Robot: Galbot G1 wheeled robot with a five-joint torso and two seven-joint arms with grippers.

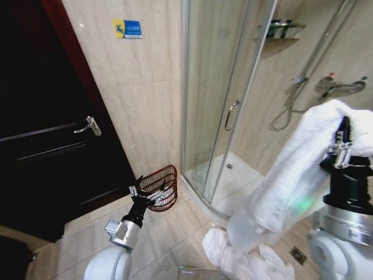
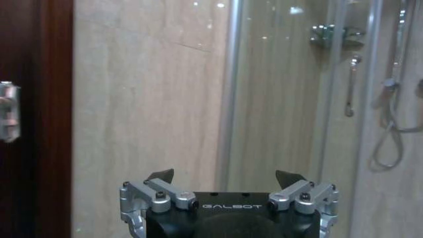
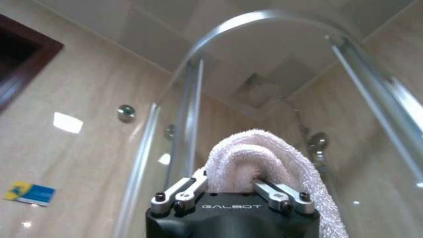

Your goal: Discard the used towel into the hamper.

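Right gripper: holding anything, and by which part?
Yes: the right gripper is shut on a fold of the white terry towel, which drapes down either side. Left gripper is open, empty.

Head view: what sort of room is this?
Likely a hotel-style bathroom: a curved glass shower enclosure with a hand shower, tiled walls, and a wire hamper on the floor.

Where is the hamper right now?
In the head view the hamper sits on the floor at the wall, between the dark door and the shower enclosure, just beyond the left gripper.
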